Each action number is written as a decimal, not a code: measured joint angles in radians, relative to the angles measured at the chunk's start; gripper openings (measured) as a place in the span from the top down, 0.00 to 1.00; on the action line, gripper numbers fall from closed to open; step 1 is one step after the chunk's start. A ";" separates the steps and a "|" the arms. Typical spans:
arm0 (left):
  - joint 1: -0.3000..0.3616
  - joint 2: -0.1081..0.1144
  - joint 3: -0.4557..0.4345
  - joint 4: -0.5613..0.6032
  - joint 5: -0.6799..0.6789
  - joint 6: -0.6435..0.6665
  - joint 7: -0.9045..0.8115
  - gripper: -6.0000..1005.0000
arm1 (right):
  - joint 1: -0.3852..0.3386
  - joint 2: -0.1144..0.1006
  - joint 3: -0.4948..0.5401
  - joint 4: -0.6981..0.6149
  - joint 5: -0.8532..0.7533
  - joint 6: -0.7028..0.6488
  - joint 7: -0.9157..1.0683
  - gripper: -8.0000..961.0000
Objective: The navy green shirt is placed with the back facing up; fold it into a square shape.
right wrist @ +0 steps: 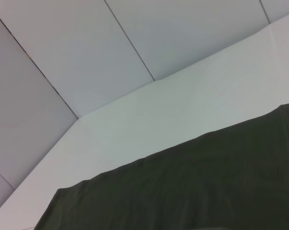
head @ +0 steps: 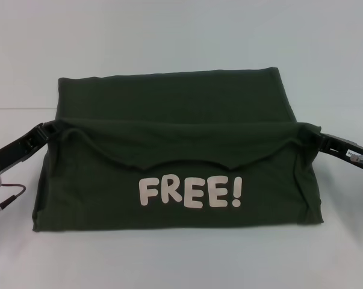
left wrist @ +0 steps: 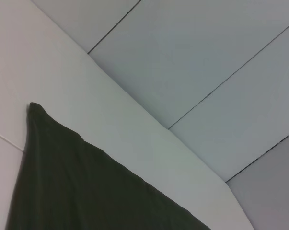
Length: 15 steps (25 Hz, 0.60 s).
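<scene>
The navy green shirt (head: 169,108) lies on the white table (head: 169,259). Its near part is lifted and hangs toward me like a curtain, showing cream "FREE!" lettering (head: 190,192). My left gripper (head: 49,128) is shut on the raised left corner of the fabric. At the raised right corner, my right gripper (head: 310,133) pinches the cloth the same way. The top edge sags between them. The far part rests flat, plain side up. The left wrist view shows a stretch of the shirt (left wrist: 77,191), and so does the right wrist view (right wrist: 192,191); neither shows fingers.
White tabletop surrounds the shirt on all sides. A cable (head: 9,195) hangs by my left arm at the left edge. Grey wall panels (left wrist: 192,57) rise behind the table's far edge.
</scene>
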<state>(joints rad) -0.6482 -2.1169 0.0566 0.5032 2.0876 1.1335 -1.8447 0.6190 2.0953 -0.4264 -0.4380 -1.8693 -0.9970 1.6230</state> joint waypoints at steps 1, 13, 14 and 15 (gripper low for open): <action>-0.001 0.000 0.000 -0.002 0.000 -0.003 0.001 0.94 | 0.001 0.000 0.000 0.000 0.001 0.001 0.000 0.92; -0.010 -0.008 0.000 -0.015 -0.023 -0.039 0.030 0.93 | 0.012 0.000 0.000 0.013 0.009 0.008 -0.012 0.92; -0.011 -0.008 0.000 -0.015 -0.025 -0.045 0.030 0.93 | 0.012 0.000 0.000 0.014 0.011 0.008 -0.012 0.92; -0.011 -0.008 0.000 -0.016 -0.026 -0.051 0.030 0.93 | 0.012 0.000 0.000 0.014 0.011 0.008 -0.012 0.92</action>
<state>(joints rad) -0.6589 -2.1254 0.0567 0.4877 2.0613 1.0826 -1.8149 0.6314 2.0954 -0.4264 -0.4241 -1.8578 -0.9893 1.6107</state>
